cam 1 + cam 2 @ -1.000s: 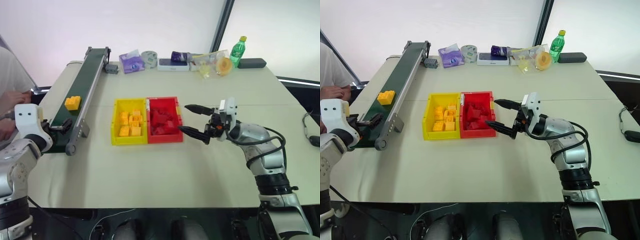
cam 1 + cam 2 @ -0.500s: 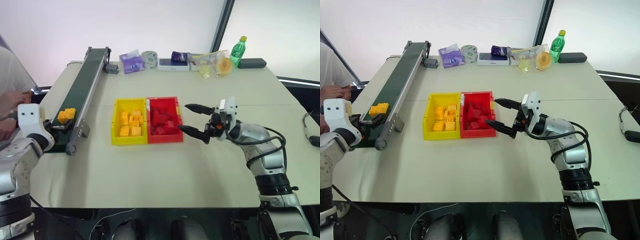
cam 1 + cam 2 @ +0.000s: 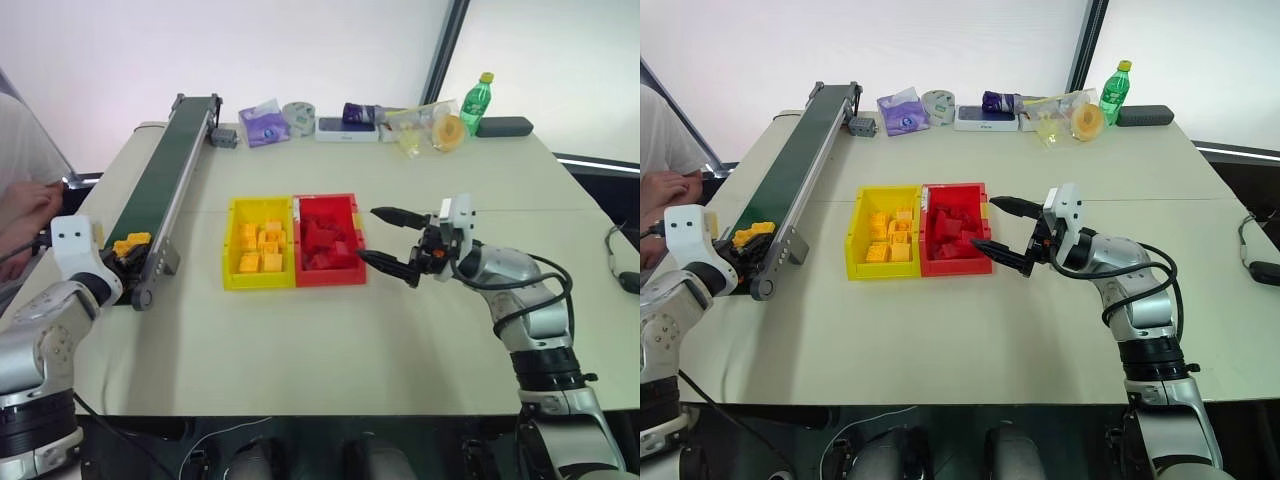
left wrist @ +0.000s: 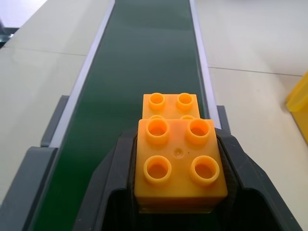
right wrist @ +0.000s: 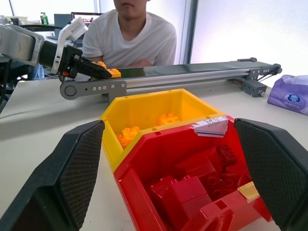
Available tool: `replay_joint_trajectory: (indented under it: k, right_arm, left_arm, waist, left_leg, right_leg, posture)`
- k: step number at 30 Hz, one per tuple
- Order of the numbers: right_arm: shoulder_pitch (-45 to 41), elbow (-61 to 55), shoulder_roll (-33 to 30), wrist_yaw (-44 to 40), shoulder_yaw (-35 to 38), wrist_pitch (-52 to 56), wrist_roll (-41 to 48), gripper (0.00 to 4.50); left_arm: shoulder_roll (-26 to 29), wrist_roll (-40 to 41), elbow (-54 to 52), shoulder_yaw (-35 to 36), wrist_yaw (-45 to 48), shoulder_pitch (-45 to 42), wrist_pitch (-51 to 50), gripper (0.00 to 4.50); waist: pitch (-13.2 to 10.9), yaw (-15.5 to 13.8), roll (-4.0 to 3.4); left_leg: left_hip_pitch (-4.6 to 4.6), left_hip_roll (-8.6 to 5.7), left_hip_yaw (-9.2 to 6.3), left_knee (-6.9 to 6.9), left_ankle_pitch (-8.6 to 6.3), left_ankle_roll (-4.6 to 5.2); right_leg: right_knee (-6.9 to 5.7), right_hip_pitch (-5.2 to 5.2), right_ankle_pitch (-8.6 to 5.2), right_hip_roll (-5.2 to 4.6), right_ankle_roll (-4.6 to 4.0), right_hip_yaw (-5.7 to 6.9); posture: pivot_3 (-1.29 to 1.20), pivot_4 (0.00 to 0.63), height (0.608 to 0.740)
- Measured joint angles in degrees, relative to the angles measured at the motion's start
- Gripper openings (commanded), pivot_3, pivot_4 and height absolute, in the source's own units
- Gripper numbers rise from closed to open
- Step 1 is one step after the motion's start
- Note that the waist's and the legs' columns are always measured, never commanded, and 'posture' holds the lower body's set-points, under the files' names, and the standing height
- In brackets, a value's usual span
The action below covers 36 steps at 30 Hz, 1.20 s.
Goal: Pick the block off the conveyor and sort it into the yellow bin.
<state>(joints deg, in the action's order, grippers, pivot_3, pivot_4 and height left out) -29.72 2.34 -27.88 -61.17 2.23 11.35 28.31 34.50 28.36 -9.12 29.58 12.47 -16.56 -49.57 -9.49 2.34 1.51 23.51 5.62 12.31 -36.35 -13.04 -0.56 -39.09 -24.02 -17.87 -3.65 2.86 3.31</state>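
Block (image 4: 178,166) sits between your left jaws (image 4: 179,192) at the near end of the conveyor (image 3: 160,190); from the wrist view they look clamped on its two side faces, studs up. It reads as two bricks stacked with an offset, the lower one poking out ahead of the top one. Can't tell if they're clicked together or just resting, so treat the stack as loose.

Lift straight up off the belt first, slow, before any sideways travel. The grey frame rail and black end piece sit just beside the jaws; dragging across them could knock the lower brick free. Keep the wrist level so the studs stay up.

Then carry toward the yellow bin (image 3: 258,246), which lies on the surface well apart from the conveyor, touching the red bin (image 3: 328,240) on its right side. It already holds several orange bricks, so release low over them, near its middle. Bias away from the shared wall, or a bounce puts the piece in the red one.

Your right jaws (image 3: 390,243) stand wide apart, holding nothing, just beside the red bin and pointing at it. Leave that arm parked; it isn't in your path.

A person (image 5: 129,33) sits beyond the conveyor, hand (image 3: 25,210) near its end. Swing away from that side.
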Motion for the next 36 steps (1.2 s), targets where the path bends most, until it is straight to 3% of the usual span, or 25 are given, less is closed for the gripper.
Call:
replay_joint_trajectory:
  k: [9, 14, 20, 26, 36]
  right_arm:
    - [0.0, 0.0, -0.1, -0.3, 0.1, 0.1, 0.2, 4.50]
    - [2.2, -2.5, -1.2, -2.6, 0.1, 2.8, 2.3, 4.50]
    - [4.6, -5.7, -2.2, -2.1, -0.7, 2.9, 1.6, 4.50]
    - [6.3, -7.2, -1.9, 3.3, 0.1, 1.7, -0.2, 4.50]
    - [8.2, -9.1, -2.4, 5.7, 1.0, 1.1, -0.6, 4.50]
  left_arm:
    - [1.0, 5.4, -3.9, 1.7, 5.2, -0.8, 1.3, 1.37]
    - [1.2, 6.8, -5.2, -1.4, 8.2, -4.5, 2.4, 1.37]
    - [-5.0, 5.8, -4.5, -9.8, 5.0, -9.9, 2.2, 1.37]
    - [-10.3, -0.6, 0.1, -18.2, 0.2, -12.5, 2.9, 1.37]
    - [-15.2, -5.9, 2.5, -24.4, -1.6, -15.7, 4.0, 1.37]
  waist:
    - [0.0, -0.1, 0.00]
    - [0.0, -0.4, 0.00]
    - [0.0, -0.5, 0.01]
    - [0.0, -0.5, 0.02]
    - [0.0, -1.4, 0.03]
  left_leg:
    - [0.00, 0.00, 0.00, 0.00, 0.00, 0.00]
    - [0.00, -0.03, -0.02, 0.00, 0.00, 0.00]
    - [0.00, -0.04, -0.03, -0.07, 0.00, 0.00]
    - [0.00, -0.12, -0.03, -0.10, 0.00, 0.01]
    - [0.00, -0.14, -0.03, -0.17, 0.00, 0.00]
  right_leg:
    - [0.00, 0.01, 0.00, 0.01, 0.00, 0.01]
    - [0.00, 0.03, 0.00, 0.05, 0.00, 0.00]
    - [0.00, 0.06, 0.00, 0.08, 0.01, 0.00]
    - [0.00, 0.06, 0.00, 0.11, 0.01, 0.00]
    - [0.00, 0.08, 0.00, 0.12, 0.02, 0.00]
  posture:
    - [0.00, 0.150, 0.740]
    - [0.00, 0.150, 0.740]
    - [0.00, 0.150, 0.740]
    - [0.00, 0.150, 0.740]
    - [0.00, 0.150, 0.740]
